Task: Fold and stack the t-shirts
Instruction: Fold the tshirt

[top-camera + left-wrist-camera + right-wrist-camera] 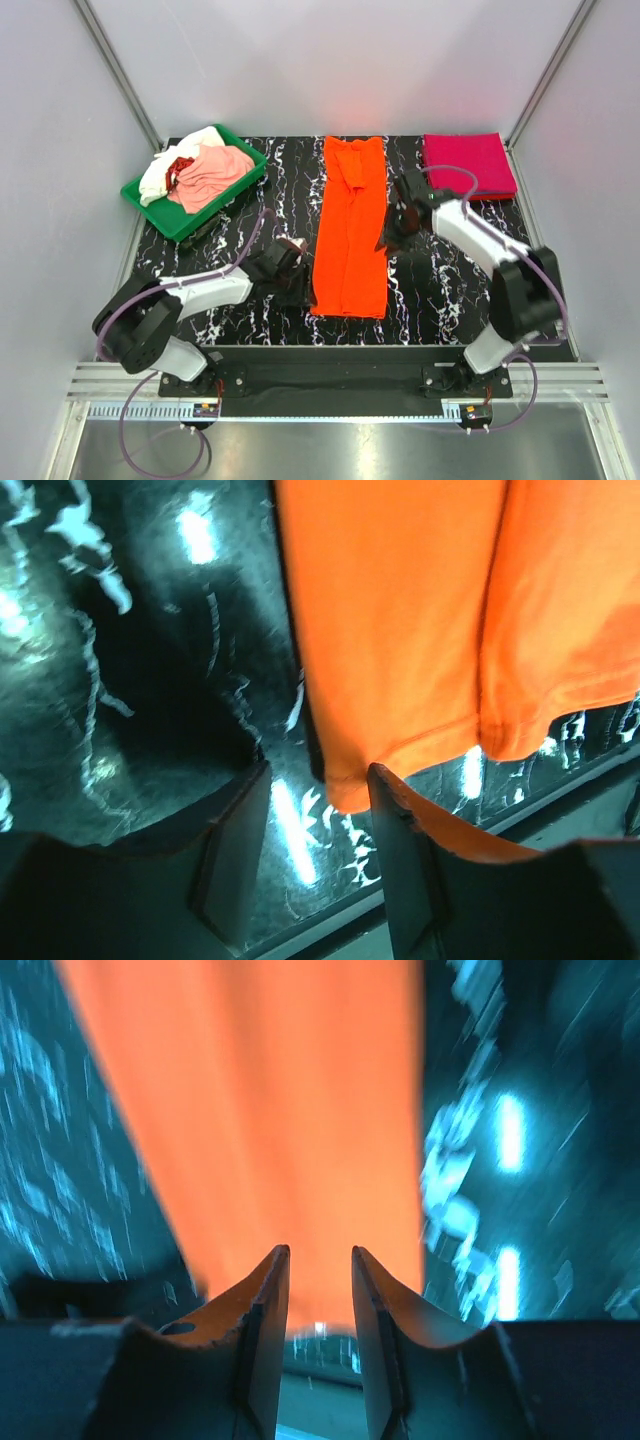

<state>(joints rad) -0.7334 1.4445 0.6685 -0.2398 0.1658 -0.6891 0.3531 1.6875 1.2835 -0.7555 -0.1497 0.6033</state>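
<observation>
The bright orange t-shirt (350, 225) lies flat on the black marbled table (440, 285), folded lengthwise into a long strip. My left gripper (296, 272) sits low at its near-left edge. In the left wrist view it (318, 780) is open, and a hem corner of the orange shirt (400, 630) lies just ahead of the right fingertip, ungripped. My right gripper (393, 232) hovers by the strip's right edge at mid-length. Its wrist view is blurred; the gripper (320, 1252) is open with a narrow, empty gap and orange cloth (270, 1110) ahead. A folded magenta-pink t-shirt (468, 163) rests at the back right.
A green tray (152, 208) at the back left holds a heap of pale pink (210, 172), white (178, 158) and red cloth. White walls enclose the table on three sides. The arm bases stand on a black rail at the near edge.
</observation>
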